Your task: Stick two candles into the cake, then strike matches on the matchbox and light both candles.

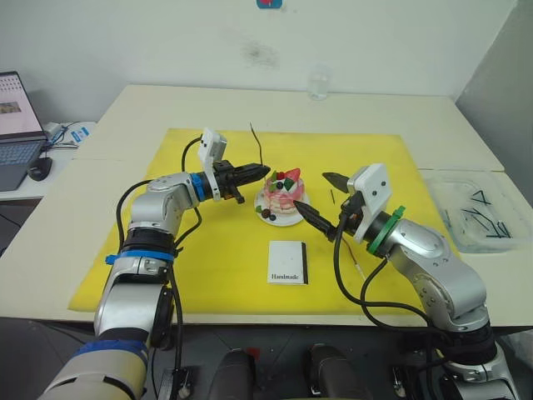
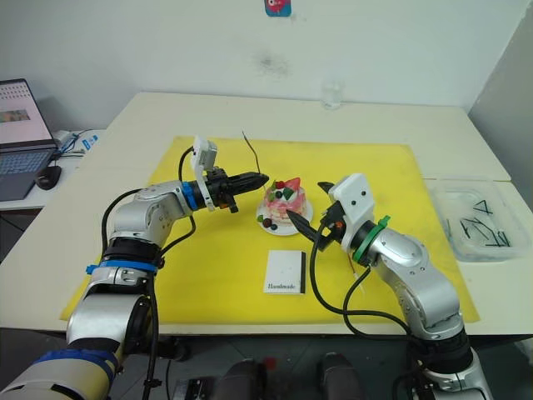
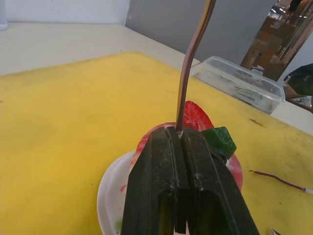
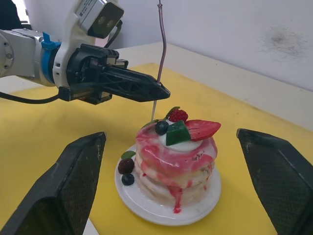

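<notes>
Candle held upright, pale tip just above cake on yellow mat, left hand clamped on it low down, right hand spread wide near the plate; lower straight into top, avoid the strawberry.

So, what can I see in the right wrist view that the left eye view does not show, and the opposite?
The right wrist view alone shows the pale lower end of the candle hanging just above the cake, not yet stuck in.

The left eye view alone shows the matchbox on the yellow mat in front of the cake, a candle lying on the mat by the right arm, and a clear tray to the right.

Both show the left gripper shut on the candle beside the cake, and the right gripper open.
</notes>
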You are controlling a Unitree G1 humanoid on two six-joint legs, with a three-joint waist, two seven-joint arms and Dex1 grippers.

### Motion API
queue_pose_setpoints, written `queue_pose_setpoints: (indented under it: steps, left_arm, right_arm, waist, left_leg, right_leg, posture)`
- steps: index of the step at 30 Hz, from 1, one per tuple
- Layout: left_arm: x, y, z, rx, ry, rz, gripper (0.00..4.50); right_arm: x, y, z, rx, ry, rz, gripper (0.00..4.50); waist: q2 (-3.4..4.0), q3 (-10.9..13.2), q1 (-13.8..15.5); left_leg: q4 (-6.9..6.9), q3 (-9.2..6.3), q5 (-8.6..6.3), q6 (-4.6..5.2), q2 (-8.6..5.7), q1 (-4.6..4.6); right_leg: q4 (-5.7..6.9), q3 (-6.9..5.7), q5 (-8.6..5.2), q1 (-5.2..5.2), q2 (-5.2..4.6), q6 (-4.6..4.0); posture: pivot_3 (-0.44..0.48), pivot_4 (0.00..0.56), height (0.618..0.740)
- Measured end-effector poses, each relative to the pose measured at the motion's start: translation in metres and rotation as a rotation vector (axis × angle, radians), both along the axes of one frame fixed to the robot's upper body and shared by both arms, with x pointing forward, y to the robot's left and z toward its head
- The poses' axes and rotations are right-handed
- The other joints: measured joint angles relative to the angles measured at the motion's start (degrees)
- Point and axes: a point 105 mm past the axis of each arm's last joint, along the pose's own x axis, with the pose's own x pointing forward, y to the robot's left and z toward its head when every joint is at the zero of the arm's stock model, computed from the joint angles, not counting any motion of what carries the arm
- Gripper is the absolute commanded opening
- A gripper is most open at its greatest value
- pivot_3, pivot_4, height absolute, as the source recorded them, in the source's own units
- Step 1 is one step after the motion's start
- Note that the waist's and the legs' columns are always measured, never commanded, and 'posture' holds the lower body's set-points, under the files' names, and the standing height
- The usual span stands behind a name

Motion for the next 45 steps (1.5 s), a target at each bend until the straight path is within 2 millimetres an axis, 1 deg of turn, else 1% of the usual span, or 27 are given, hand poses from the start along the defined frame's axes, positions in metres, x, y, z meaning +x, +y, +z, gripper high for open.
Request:
queue_pose_setpoints:
  steps: [14,23,34,41,45]
  left_arm:
    - [0.003,-0.005,0.005,-0.004,-0.026,0.002,0.0]
    - [0.002,-0.004,0.001,0.009,-0.021,0.004,0.0]
    - [0.003,-0.004,0.001,0.018,-0.036,0.007,0.0]
    - [0.002,-0.002,-0.007,0.034,-0.021,0.015,0.0]
    - [0.002,-0.001,-0.007,0.038,-0.023,0.014,0.0]
  right_arm:
    - [-0.002,0.001,0.002,0.002,-0.004,0.004,4.46]
    - [-0.002,0.001,0.001,0.0,0.0,0.0,4.46]
    - [-0.001,0.001,0.0,-0.001,0.005,-0.001,4.46]
    - [-0.001,0.001,0.0,-0.001,0.005,-0.001,4.46]
    - [-0.002,0.002,0.001,0.004,0.006,0.001,4.46]
  waist:
    - [0.0,0.0,0.0]
    - [0.0,0.0,0.0]
    - [0.0,0.0,0.0]
    - [0.0,0.0,0.0]
    - [0.0,0.0,0.0]
  left_leg:
    - [-0.01,0.0,0.0,0.0,0.0,0.0]
    - [-0.01,0.0,0.0,0.0,0.0,0.0]
    - [-0.01,0.0,0.0,0.0,0.0,0.0]
    - [-0.01,0.0,0.0,0.0,0.0,0.0]
    - [-0.01,0.0,0.0,0.0,0.0,0.0]
  right_leg:
    - [-0.01,0.0,0.0,0.0,0.0,0.0]
    - [0.0,0.0,0.0,0.0,0.0,0.0]
    - [-0.01,0.0,0.0,-0.01,0.0,0.0]
    - [-0.01,0.0,0.0,0.0,0.0,0.0]
    - [-0.01,0.0,0.0,0.0,0.0,0.0]
  posture:
    - [0.0,0.15,0.74]
    - [0.0,0.15,0.74]
    - [0.0,0.15,0.74]
    - [0.0,0.15,0.74]
    - [0.0,0.15,0.74]
